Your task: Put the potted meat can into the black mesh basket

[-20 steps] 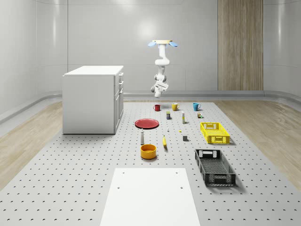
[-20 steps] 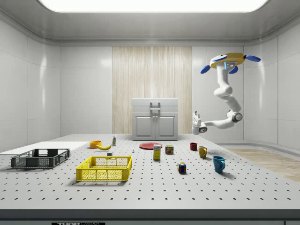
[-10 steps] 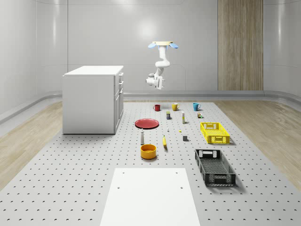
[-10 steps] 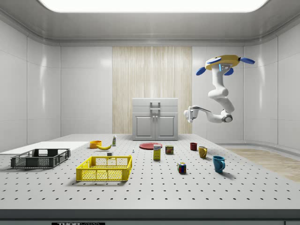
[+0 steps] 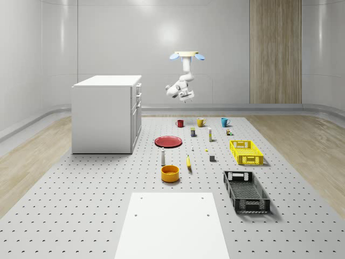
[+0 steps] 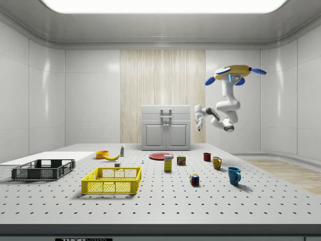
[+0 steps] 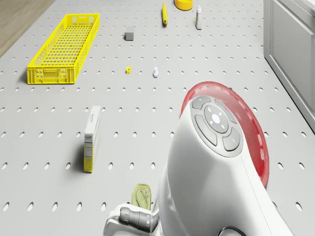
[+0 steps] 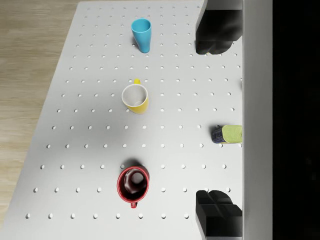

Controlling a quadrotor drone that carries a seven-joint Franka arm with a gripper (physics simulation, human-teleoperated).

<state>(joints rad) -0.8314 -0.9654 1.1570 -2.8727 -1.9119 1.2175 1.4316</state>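
Note:
The potted meat can [image 5: 193,131] is a small blue can with a yellow-green label. It stands on the perforated table beyond the red plate, and is also seen in the side view [image 6: 181,160] and lying between the fingers' span in the wrist view [image 8: 227,134]. The arm partly hides the can [image 7: 141,195] in the drone view. The black mesh basket [image 5: 246,191] sits at the table's near right; the basket [image 6: 42,169] is at the side view's far left. The drone [image 5: 186,55] hovers high over the table's far end. My gripper [image 5: 188,97] [image 6: 199,123] [image 8: 207,120] hangs well above the mugs, open and holding nothing.
A red mug [image 8: 133,184], yellow mug [image 8: 135,98] and blue cup [image 8: 142,34] stand below the gripper. A red plate [image 5: 168,141], yellow crate [image 5: 246,151], orange bowl [image 5: 170,172], banana [image 5: 188,161], upright box [image 7: 91,137] and white cabinet [image 5: 107,113] are also on the table.
The arm has folded up, lifting the gripper higher. The drone has shifted toward the side view's left, and the gripper has moved with it. Nothing on the table has moved.

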